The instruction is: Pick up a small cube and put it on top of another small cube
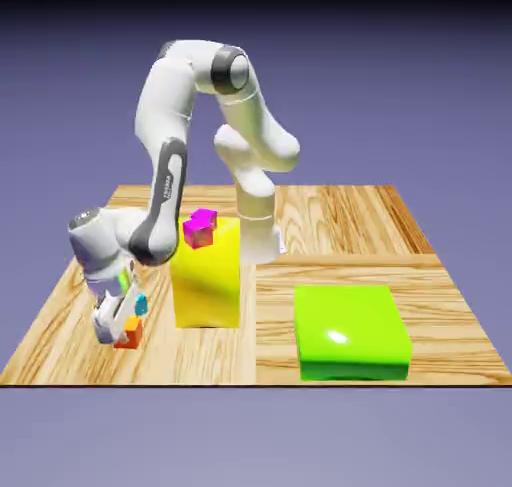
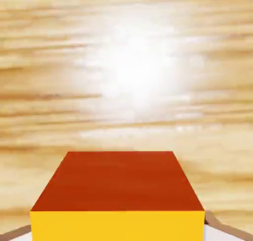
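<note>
A small cube (image 2: 118, 185) with a red face and a yellow face fills the bottom of the hand view, large between the two grey fingertips (image 2: 223, 230). In the exterior view this cube (image 1: 129, 332) shows red and orange, low over the table near its front left corner. My gripper (image 1: 118, 325) is shut on it, one finger against each side. Whether the cube touches the wood I cannot tell. Another small cube (image 1: 200, 227), magenta, sits on top of a tall yellow block (image 1: 207, 280).
The yellow block stands just to the exterior view's right of my hand. A low, wide green block (image 1: 352, 332) lies further right near the front edge. The wooden table (image 1: 60, 325) ends close to the exterior view's left of the gripper.
</note>
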